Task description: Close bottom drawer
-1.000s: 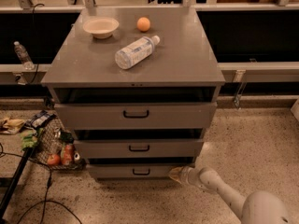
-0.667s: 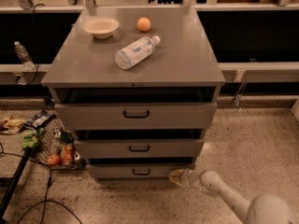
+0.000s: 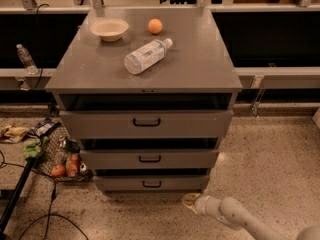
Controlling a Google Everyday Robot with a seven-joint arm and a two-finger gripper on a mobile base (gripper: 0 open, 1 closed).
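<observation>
The bottom drawer (image 3: 150, 183) is the lowest of three grey drawers in the cabinet, with a small black bar handle (image 3: 151, 184). It stands out slightly, with a dark gap above its front panel. My gripper (image 3: 192, 202) is low over the floor, just below and in front of the drawer's right end. The white arm (image 3: 240, 216) reaches in from the bottom right. I cannot tell whether the gripper touches the drawer front.
The middle drawer (image 3: 150, 159) and top drawer (image 3: 146, 123) also stand out a little. On the cabinet top are a plastic bottle (image 3: 146, 56), a bowl (image 3: 109, 28) and an orange (image 3: 155, 25). A basket of items (image 3: 60, 156) and cables lie on the floor at left.
My gripper has moved a little lower in the view, away from the bottom drawer's right corner. The drawer fronts look unchanged.
</observation>
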